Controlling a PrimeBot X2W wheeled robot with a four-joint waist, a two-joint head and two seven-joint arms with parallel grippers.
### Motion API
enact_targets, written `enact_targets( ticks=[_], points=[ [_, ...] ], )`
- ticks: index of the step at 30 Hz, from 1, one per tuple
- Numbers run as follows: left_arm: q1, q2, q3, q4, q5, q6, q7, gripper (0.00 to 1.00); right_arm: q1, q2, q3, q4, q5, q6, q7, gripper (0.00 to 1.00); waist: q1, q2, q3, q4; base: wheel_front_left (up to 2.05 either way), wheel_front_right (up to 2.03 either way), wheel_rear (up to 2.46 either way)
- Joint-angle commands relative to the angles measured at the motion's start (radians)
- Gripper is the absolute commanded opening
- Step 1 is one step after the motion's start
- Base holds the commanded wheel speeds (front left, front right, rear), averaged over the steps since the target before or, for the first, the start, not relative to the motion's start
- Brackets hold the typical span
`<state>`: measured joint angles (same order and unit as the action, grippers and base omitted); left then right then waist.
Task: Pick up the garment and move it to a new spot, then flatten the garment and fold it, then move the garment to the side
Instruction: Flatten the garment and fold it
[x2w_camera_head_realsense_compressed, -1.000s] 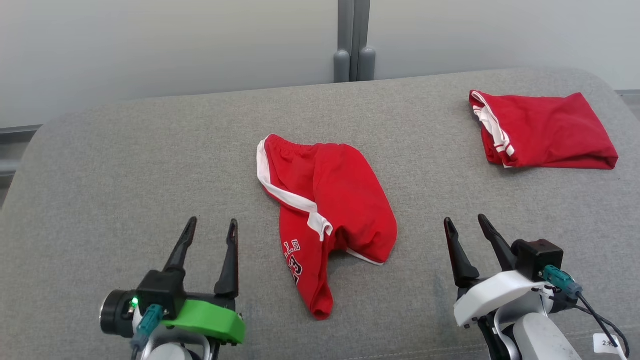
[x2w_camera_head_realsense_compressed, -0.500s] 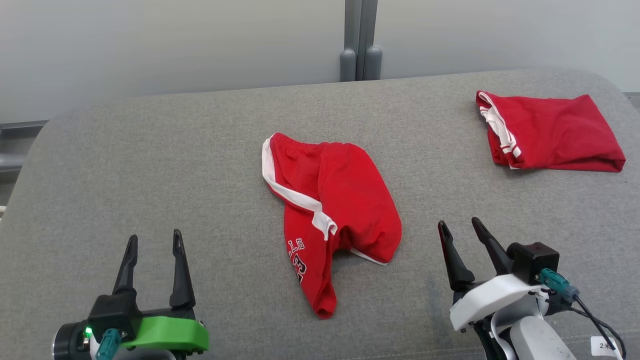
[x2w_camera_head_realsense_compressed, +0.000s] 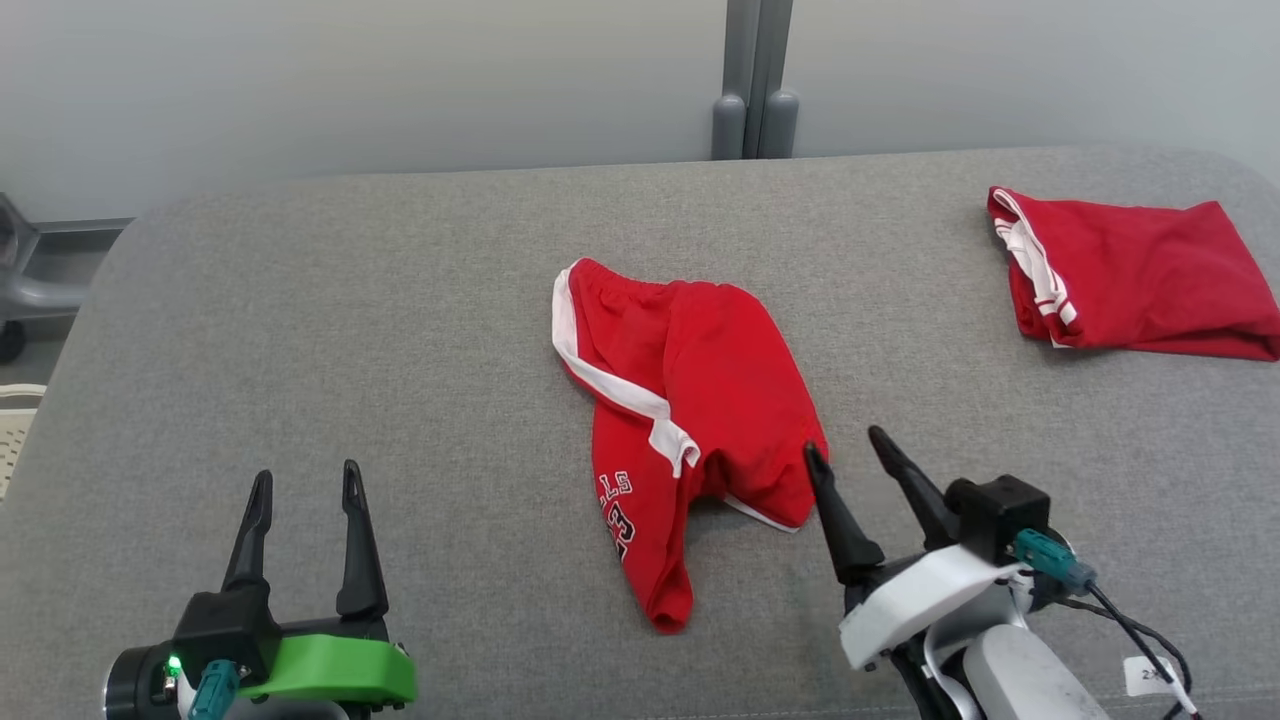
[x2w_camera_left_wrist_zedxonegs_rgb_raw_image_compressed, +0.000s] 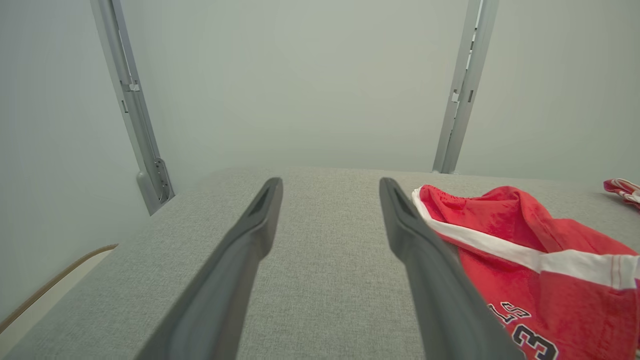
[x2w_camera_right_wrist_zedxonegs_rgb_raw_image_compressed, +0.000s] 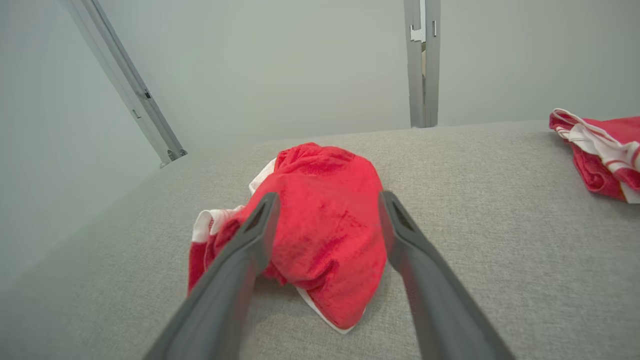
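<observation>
The red shorts (x2w_camera_head_realsense_compressed: 690, 420) lie crumpled near the middle of the grey padded surface (x2w_camera_head_realsense_compressed: 300, 300), not yet lifted. A second red garment (x2w_camera_head_realsense_compressed: 1140, 280), already folded, sits well apart at the far right.

What has changed over the last second is mostly our own position. The whole head view has slid sideways, so the camera turned and the shorts did not move. Against the cloth, though, the right gripper (x2w_camera_head_realsense_compressed: 838, 442) has come in. It was well clear of the shorts' right edge, and now its inner fingertip overlaps the hem of the nearer leg. In the right wrist view that leg sits framed between the two fingers. The left gripper (x2w_camera_head_realsense_compressed: 306, 470) has drawn back toward the near left corner. Both grippers have their fingers spread wide and hold nothing.

We read this as the approach for the first pick — the right arm looks lined up to pinch the bunched leg.

The shorts' long axis runs far to near, leaning a little to our right as it comes toward us. The elastic waistband points away — toward the wall post (x2w_camera_head_realsense_compressed: 755, 80). The lettered leg points at us and reaches closest.
</observation>
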<state>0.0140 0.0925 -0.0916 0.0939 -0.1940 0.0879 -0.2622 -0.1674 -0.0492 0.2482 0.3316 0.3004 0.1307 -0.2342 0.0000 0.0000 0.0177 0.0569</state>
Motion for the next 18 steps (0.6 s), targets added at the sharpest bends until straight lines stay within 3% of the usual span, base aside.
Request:
enact_targets(
  ticks=[1,8,18],
  points=[
    [-0.004,-0.002,0.006,0.000,0.006,-0.007,-0.003,1.00,-0.013,-0.003,0.018,-0.004,0.007,0.000,0.004,1.00,0.0000,0.0000,-0.001,0.009,0.00,0.00,0.00],
    [-0.011,-0.017,0.014,0.013,0.021,-0.025,-0.003,1.00,-0.094,-0.003,0.169,0.028,0.016,0.000,0.036,1.00,0.0000,0.0000,-0.002,0.037,0.00,0.00,0.00],
    [-0.020,-0.031,0.020,0.026,0.028,-0.043,-0.003,1.00,-0.194,-0.003,0.238,0.192,0.059,0.000,0.058,1.00,0.0000,0.0000,0.004,0.100,0.00,0.00,0.00]
  ],
)
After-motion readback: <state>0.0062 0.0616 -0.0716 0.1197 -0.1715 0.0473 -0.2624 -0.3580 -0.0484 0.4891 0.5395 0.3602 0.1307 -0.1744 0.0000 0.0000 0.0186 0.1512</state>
